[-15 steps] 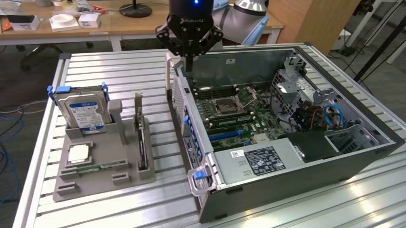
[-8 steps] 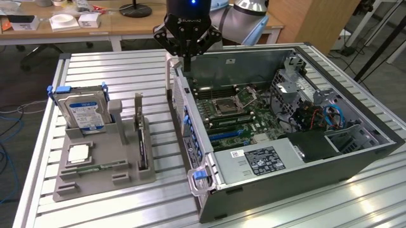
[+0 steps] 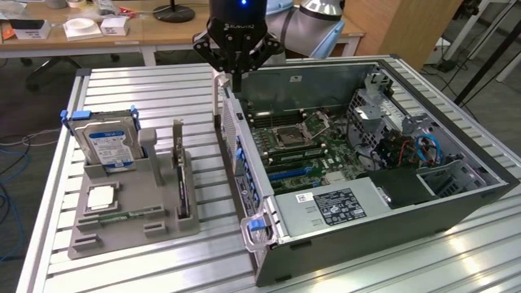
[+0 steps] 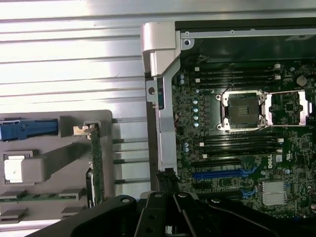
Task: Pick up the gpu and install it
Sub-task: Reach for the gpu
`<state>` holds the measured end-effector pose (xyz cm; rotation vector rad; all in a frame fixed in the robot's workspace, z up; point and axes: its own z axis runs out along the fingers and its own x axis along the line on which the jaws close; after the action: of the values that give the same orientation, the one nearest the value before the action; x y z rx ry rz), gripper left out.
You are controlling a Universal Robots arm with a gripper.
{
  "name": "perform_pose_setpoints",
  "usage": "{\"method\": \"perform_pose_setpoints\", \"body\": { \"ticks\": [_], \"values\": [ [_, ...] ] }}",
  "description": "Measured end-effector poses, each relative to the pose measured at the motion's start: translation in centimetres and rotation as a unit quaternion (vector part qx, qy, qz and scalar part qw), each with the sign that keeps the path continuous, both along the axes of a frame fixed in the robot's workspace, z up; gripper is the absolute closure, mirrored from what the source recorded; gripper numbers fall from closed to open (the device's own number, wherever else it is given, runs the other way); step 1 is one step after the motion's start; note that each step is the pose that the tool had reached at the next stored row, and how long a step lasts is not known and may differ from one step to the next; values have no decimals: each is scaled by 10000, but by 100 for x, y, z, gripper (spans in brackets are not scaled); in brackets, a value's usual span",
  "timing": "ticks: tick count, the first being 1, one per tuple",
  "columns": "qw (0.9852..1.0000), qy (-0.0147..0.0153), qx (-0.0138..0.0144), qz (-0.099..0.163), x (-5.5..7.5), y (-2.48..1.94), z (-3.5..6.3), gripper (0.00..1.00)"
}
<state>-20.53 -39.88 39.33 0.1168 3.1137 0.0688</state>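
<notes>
Hanging above the open metal computer case's [image 3: 391, 229] far left corner with the black gripper's [image 3: 234, 82] fingers pressed together, empty, apart from the thin dark-green gpu [image 3: 180, 174] standing on edge in the grey plastic holder [image 3: 122, 235] at the exterior view's left.

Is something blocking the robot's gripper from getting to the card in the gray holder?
Nothing visible does. The gripper hangs above the case wall, and only bare table lies between it and the gpu.
</notes>
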Motion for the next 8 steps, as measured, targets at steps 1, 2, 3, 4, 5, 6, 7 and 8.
{"method": "perform_pose_setpoints", "body": {
  "ticks": [1, 2, 3, 4, 5, 6, 7, 8],
  "values": [
    [10000, 0, 0, 0, -7, 0, 0, 89],
    [10000, 0, 0, 0, -14, 0, 0, 89],
    [10000, 0, 0, 0, -21, 0, 0, 89],
    [10000, 0, 0, 0, -29, 0, 0, 89],
    [10000, 0, 0, 0, -37, 0, 0, 89],
    [10000, 0, 0, 0, -44, 0, 0, 89],
    [10000, 0, 0, 0, -52, 0, 0, 89],
    [10000, 0, 0, 0, -59, 0, 0, 89]
  ]
}}
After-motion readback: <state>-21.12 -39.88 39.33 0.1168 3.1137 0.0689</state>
